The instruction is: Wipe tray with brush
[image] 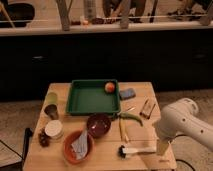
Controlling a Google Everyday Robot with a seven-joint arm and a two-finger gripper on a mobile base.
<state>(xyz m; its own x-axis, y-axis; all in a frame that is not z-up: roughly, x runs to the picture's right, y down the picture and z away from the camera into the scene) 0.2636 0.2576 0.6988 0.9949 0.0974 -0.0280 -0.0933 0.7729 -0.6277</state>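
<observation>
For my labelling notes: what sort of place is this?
Probably an office kitchen or café corner: a small wooden table holds bowls and a green tray, dark cabinets stand behind, and the gripper is at the brush handle's end.

Your green tray [90, 98] sits flat on the table's [106, 152] far half, and the white-handled, black-headed brush [137, 150] lies near the front edge, the gripper [161, 147] beside its handle end.

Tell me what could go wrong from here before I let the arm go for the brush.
1. The brush lies near the table's front edge, with the gripper at its handle end; a clumsy contact could push it off.
2. The green chili and dark bowl lie between brush and tray; a low carry may knock them.
3. A round orange fruit sits in the tray's far right corner; wiping could knock it around.
</observation>
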